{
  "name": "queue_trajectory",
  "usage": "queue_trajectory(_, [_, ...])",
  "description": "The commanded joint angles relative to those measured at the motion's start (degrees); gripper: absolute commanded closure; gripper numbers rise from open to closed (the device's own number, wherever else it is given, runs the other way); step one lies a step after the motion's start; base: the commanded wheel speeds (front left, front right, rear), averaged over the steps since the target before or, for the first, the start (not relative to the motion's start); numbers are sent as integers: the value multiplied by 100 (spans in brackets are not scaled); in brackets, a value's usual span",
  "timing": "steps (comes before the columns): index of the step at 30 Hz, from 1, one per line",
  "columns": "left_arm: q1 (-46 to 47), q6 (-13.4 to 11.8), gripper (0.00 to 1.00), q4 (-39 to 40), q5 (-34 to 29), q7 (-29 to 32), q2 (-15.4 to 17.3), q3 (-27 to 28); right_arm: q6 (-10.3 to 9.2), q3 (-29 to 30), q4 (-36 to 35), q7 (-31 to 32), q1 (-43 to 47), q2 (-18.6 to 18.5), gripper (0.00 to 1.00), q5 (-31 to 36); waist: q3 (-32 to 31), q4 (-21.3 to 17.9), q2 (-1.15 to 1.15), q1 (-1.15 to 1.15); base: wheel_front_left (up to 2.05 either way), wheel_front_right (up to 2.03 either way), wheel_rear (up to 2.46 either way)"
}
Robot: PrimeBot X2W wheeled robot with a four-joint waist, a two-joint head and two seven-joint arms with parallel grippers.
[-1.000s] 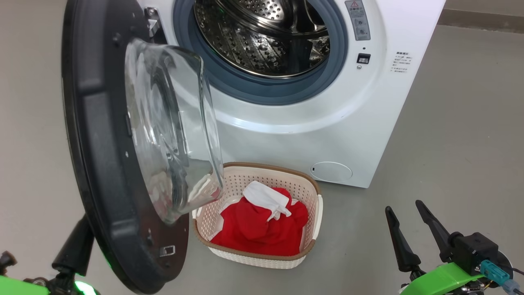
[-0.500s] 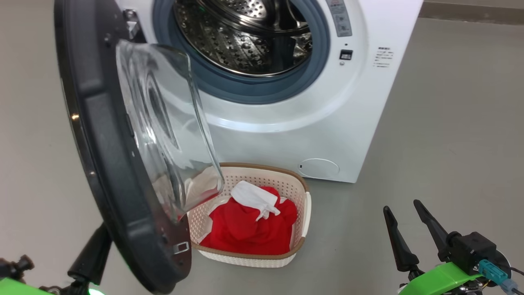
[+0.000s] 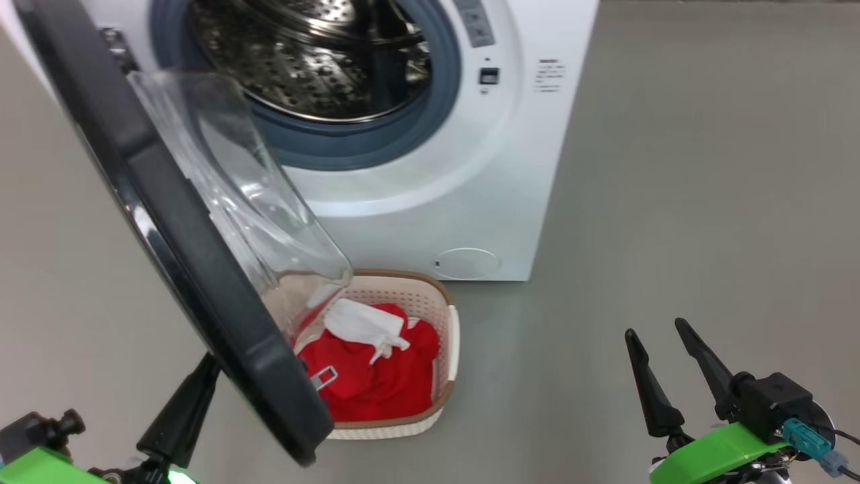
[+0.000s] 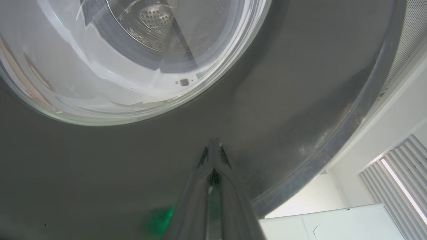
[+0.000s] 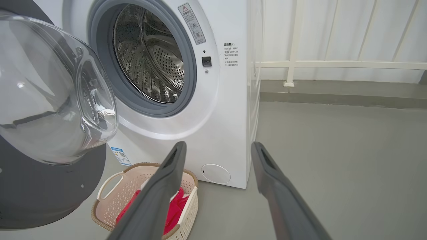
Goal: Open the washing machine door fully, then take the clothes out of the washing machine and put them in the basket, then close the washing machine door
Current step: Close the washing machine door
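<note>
The washing machine (image 3: pixel 430 202) stands open, its steel drum (image 3: pixel 316 60) showing no clothes inside. The washing machine door (image 3: pixel 201 269) hangs partly swung on the left, its glass bowl (image 3: pixel 235 202) facing the opening. In the left wrist view my left gripper (image 4: pixel 213 143) is shut, its tips against the door's black outer rim (image 4: pixel 300 83). One of its dark fingers (image 3: pixel 181 410) shows behind the door. The red clothes (image 3: pixel 376 383) and a white cloth (image 3: pixel 363 323) lie in the basket (image 3: pixel 447 336) before the machine. My right gripper (image 3: pixel 653 328) is open and holds nothing, at the lower right.
The door's lower edge overlaps the basket's left part in the head view. Grey floor (image 3: pixel 672 202) stretches to the right of the machine. In the right wrist view a white railing (image 5: pixel 333 63) and a wall stand behind the machine (image 5: pixel 227 116), and the basket (image 5: pixel 110 180) sits below the door.
The door has swung toward the machine's opening, its lower edge now over the basket, with my left finger following behind it. The head view has shifted, so machine and basket sit further left.
</note>
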State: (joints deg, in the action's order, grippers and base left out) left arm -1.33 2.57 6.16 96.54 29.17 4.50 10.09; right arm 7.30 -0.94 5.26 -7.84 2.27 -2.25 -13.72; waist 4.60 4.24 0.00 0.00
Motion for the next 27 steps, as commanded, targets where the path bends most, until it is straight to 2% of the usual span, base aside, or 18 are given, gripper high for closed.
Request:
queue_trajectory(1, [176,68,100,172,24,101,54,98,19,-161,-137,-76,-255,-63,0,-45,77,-313,0,0,0,0,0])
queue_trajectory(15, [504,110,100,-118,-36,61,107,132,19,-220,-71,-156,-333,-63,0,-120,160,-1287,0,0,0,0,0])
queue_trajectory(27, [1175,150,100,-575,-144,-10,233,151,19,-338,-19,-259,-522,-63,0,-219,476,-1637,0,0,0,0,0])
